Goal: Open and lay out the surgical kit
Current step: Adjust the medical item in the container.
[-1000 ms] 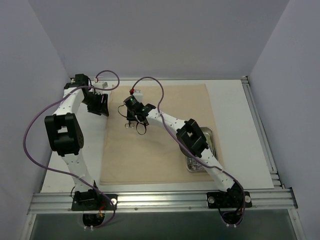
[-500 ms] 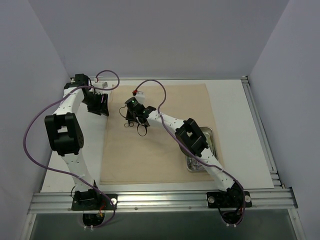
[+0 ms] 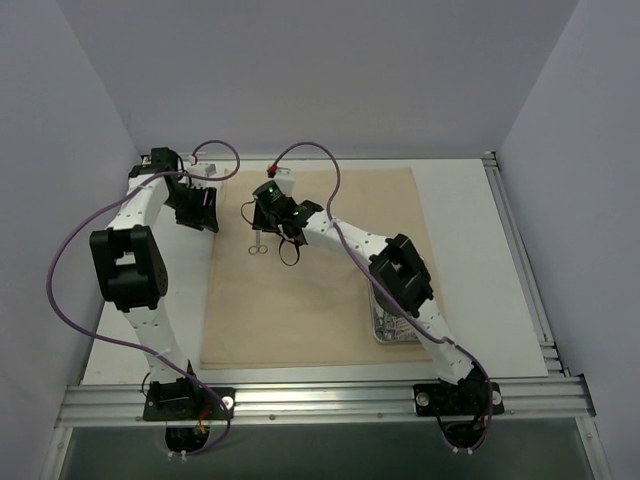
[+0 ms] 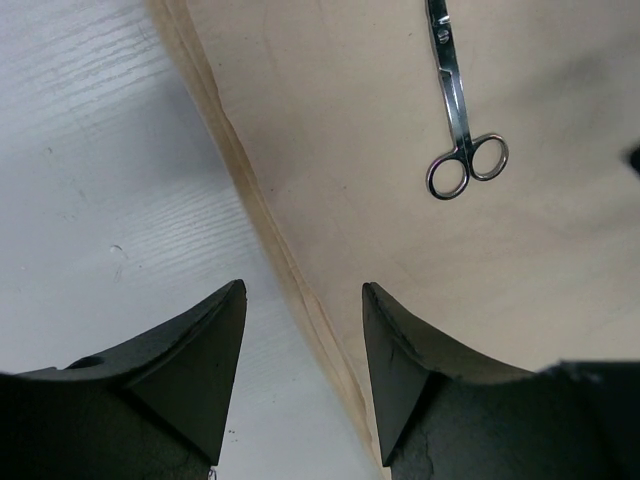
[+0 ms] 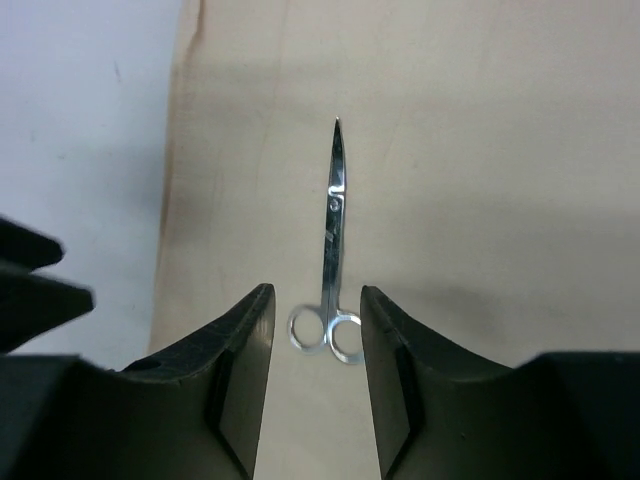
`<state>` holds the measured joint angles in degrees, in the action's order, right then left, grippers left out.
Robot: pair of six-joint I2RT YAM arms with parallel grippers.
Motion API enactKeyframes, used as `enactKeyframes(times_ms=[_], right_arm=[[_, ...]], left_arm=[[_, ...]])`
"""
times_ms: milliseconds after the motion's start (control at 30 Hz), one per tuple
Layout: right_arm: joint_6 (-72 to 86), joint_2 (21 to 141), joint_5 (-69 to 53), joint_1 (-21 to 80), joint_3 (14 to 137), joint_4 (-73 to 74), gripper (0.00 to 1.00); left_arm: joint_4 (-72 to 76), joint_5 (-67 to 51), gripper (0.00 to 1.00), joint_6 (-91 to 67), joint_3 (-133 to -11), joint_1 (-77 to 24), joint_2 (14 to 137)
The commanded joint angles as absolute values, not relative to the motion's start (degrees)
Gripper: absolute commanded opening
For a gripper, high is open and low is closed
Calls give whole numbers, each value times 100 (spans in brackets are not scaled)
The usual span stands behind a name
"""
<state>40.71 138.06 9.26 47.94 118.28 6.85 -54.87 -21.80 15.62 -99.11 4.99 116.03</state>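
**Right jaws.** We see the right jaws parted and grasping nothing. Their two black, wedge-shaped fingers (image 5: 240,380) hang just above the scissors (image 5: 332,230) without touching them, and the ring handles lie in the gap between the tips.

**Left jaws.** We see the left jaws parted wider and also empty. Their matte black fingers (image 4: 190,360) straddle the left hem of the cloth wrap (image 4: 330,150), with the white counter (image 4: 90,150) under one finger and cloth under the other.

**Scissors.** The scissors are thin polished steel: two small round rings, a pivot screw partway along, and slim blades closed to a fine point. We find them lying flat on the cloth. Their long axis runs from near to far, with the rings toward the near edge of the counter and the point toward the far edge. They sit in the far left part of the cloth, near the left hem.

**Cloth wrap.** The wrap is beige, smooth and matte, and spread open as one large rectangular sheet over the middle of the counter.

**Tray.** The rectangular steel tray (image 3: 378,328) stands on the cloth near its right edge, toward the near right corner. The right arm partly covers it. We cannot make out what it contains.

**Counter.** The counter is white with a faint grain.
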Motion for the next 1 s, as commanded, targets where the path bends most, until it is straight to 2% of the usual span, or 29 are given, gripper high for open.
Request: enactKeyframes(times_ms=[0,100,233,367,433,667,967], right_arm=[[3482,12143,1476,4764,11410,1071,36],[3296,11106,1609,4606,10272,1440,34],[3603,9794,1608,3913,8424,1994,22],[3928,8494,1661,3446,6770,2355,22],[4122,8254,1565,3358,6104,2574,22],[4465,7761,1381,3296,4976,2874,18],[4658,7673,879,3506,4368,2487,15]], left_arm=[[-5493,-2382,59,1564,-9950,361,11277],[-5414,-2329,57,1582,-9774,194,11233],[-5379,-2180,57,1600,-9738,-157,11338],[-5344,-2127,57,1573,-9747,-351,11355],[-5335,-2075,57,1565,-9747,-421,11355],[-5405,-1995,57,1573,-9633,-580,11241],[-5511,-1951,58,1643,-9405,-598,10943]])
